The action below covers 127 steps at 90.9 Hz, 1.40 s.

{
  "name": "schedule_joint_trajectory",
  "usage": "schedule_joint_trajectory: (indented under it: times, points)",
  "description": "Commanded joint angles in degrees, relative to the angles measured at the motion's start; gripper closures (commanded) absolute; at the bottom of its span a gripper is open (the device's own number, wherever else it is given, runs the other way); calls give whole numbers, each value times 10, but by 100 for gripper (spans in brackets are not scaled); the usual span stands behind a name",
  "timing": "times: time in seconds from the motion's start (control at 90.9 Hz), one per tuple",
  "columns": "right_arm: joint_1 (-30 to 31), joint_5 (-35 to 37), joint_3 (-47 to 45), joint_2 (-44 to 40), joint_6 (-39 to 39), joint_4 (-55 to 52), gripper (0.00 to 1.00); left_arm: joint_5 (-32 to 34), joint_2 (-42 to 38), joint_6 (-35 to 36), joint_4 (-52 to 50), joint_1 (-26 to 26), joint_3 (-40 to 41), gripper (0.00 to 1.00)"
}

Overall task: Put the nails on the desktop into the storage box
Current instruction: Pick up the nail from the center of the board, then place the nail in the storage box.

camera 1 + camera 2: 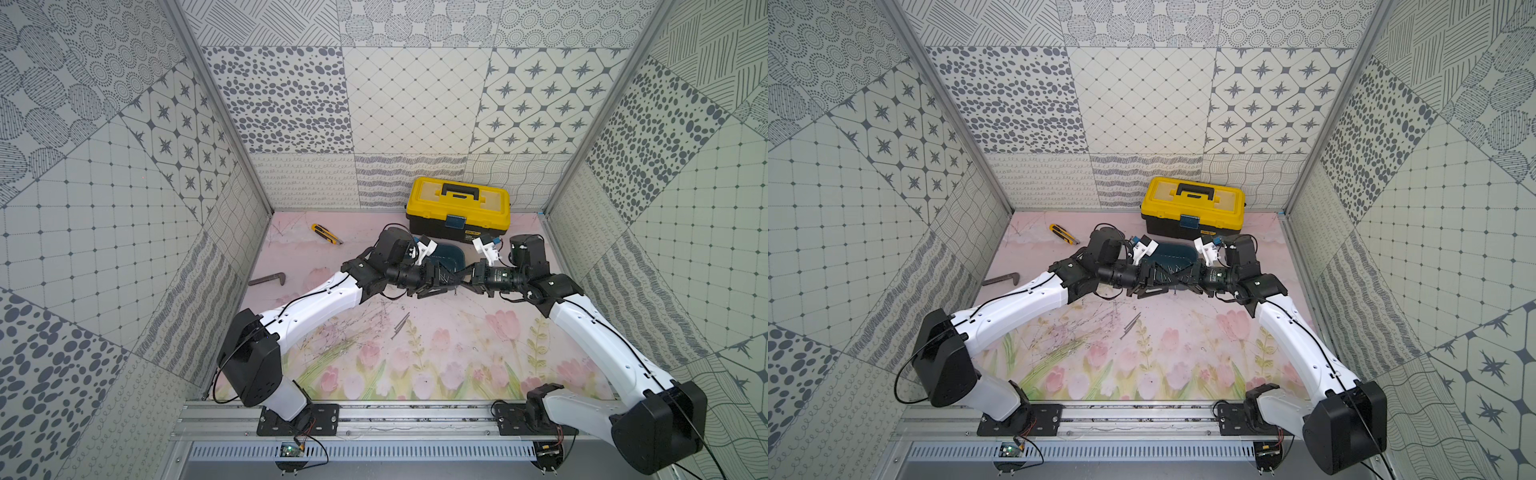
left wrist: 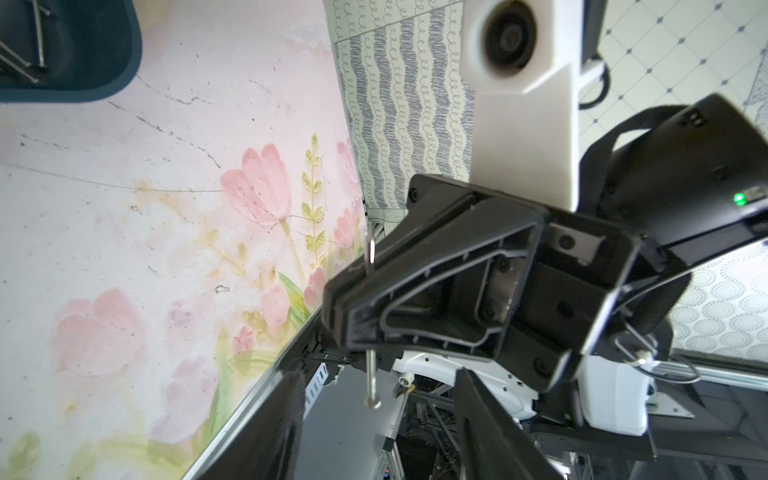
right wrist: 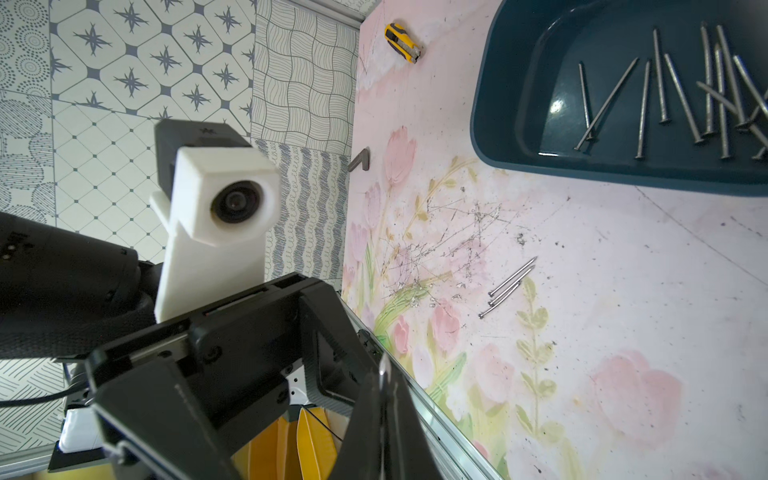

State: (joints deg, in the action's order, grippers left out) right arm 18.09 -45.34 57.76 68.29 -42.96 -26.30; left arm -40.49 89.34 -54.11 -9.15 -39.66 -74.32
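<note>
The teal storage box [image 3: 519,104] lies on the flowered desktop [image 1: 457,353] and holds several nails [image 3: 665,91]. The box also shows in both top views [image 1: 446,255] [image 1: 1173,253]. A small cluster of nails [image 3: 509,286] [image 1: 401,324] [image 1: 1130,326] lies on the desktop nearer the front. Both grippers meet tip to tip just in front of the box. My right gripper [image 3: 384,415] [image 2: 357,291] [image 1: 459,284] is shut on one nail [image 2: 372,374], held level, head toward the front. My left gripper [image 2: 374,440] [image 1: 442,284] is open, its fingers spread either side of that nail without touching it.
A yellow-and-black toolbox [image 1: 457,208] stands against the back wall behind the box. A yellow utility knife [image 1: 326,233] lies at the back left. A dark L-shaped bar [image 1: 268,279] rests by the left wall. Patterned walls close three sides.
</note>
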Motion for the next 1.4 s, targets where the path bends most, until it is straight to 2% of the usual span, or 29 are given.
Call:
schedule_joint_trajectory:
  times: [0.0, 0.033, 0.066, 0.231, 0.682, 0.902, 1.1, 1.387]
  points:
    - [1, 21, 32, 24, 34, 10, 100, 13, -24, 35, -16, 21, -8, 14]
    - [0, 27, 39, 34, 40, 6, 100, 20, -27, 42, -29, 25, -13, 3]
    - [-1, 33, 48, 43, 47, 2, 100, 26, -29, 53, -48, 29, -20, 1]
    - [-2, 65, 118, 111, 102, -43, 100, 61, -44, 88, -116, 43, -32, 0]
    - [-12, 107, 326, 302, 195, -114, 100, 135, -181, 195, -124, 50, 67, 1]
    - [-19, 121, 416, 382, 214, -145, 100, 242, -291, 211, -101, 51, 156, 1]
    - [-19, 143, 483, 441, 228, -179, 100, 312, -344, 205, -183, 51, 175, 0]
    - [-17, 191, 543, 505, 242, -214, 100, 365, -320, 190, -352, 51, 131, 1]
